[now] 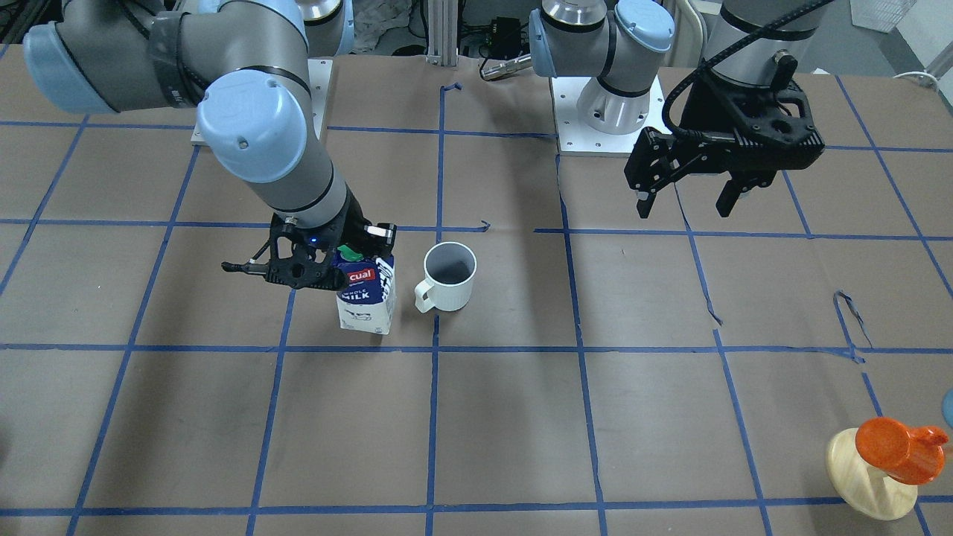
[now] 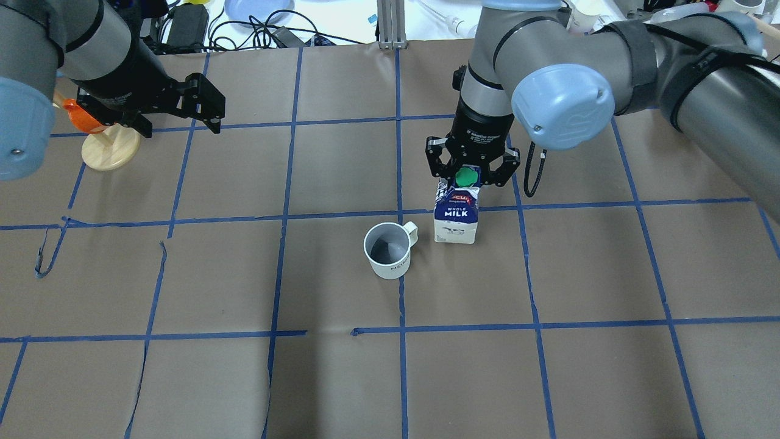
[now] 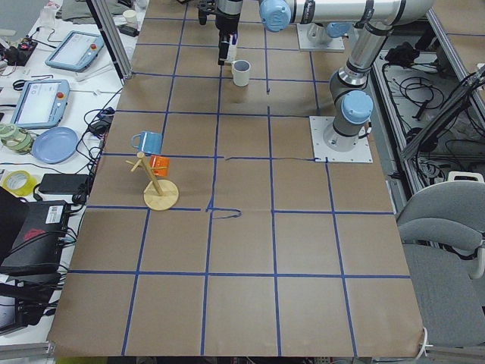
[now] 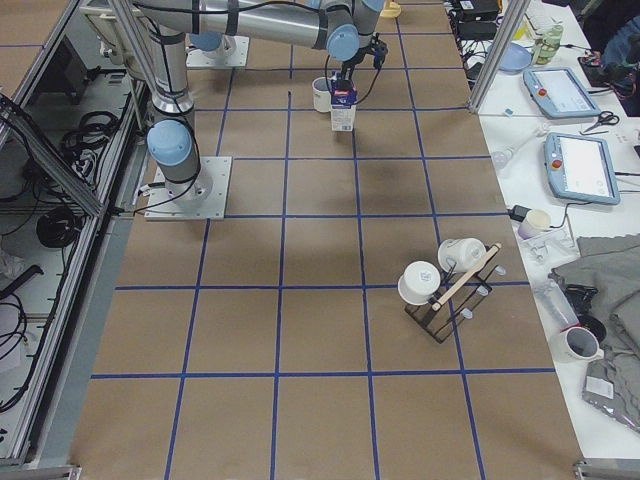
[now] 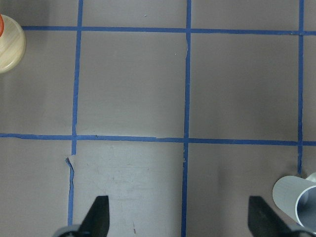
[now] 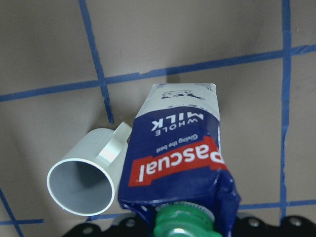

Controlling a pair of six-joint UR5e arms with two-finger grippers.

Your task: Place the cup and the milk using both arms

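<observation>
The milk carton [image 1: 365, 294] is held just above the brown table, just right of centre in the overhead view [image 2: 456, 216]. My right gripper [image 2: 466, 177] comes straight down on it and is shut on its gable top by the green cap. The carton fills the right wrist view [image 6: 173, 148]. The white cup [image 2: 389, 250] stands upright beside the carton, a small gap between them, with its handle toward the carton; it also shows in the front view [image 1: 449, 277] and the right wrist view [image 6: 89, 182]. My left gripper [image 1: 685, 208] is open and empty, high above the table, far from both.
An orange cup hangs on a round wooden stand [image 2: 109, 146] below my left arm; a blue cup [image 3: 148, 141] hangs on it too. A rack with white mugs [image 4: 445, 285] stands toward the table's right end. The two arm base plates [image 1: 607, 112] sit at the robot's edge.
</observation>
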